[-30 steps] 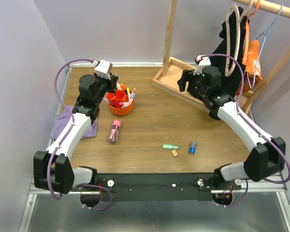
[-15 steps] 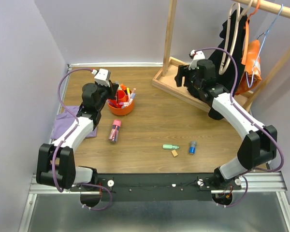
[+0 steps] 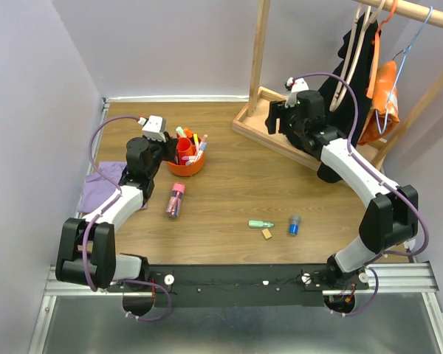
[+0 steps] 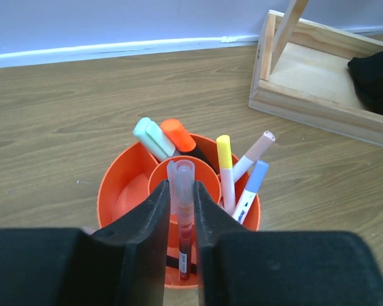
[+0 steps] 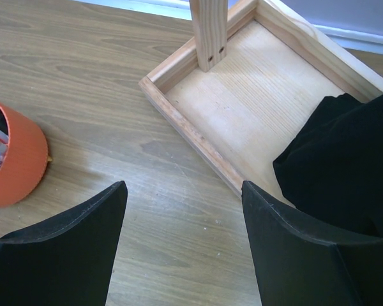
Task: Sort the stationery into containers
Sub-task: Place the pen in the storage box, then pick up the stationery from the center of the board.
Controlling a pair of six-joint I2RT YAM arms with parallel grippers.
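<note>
The left gripper is over the round orange tub, its two fingers close on either side of a clear pen with red ink that stands upright just outside the central cup. The gap is barely wider than the pen, and whether the pads press it or only flank it I cannot tell.

In the outer compartments, two mint highlighters and an orange marker lean at 11 to 12 o'clock of the cup. A yellow-capped pen, a pale pink-capped one and a blue-capped one lean at 2 o'clock.

On the table, a clear pink-capped tube lies at 6 o'clock of the tub. A green marker, tan eraser and blue cylinder lie at 4 o'clock, well apart from it.

The right gripper hangs with jaws wide apart and nothing between them, near the wooden rack base.
</note>
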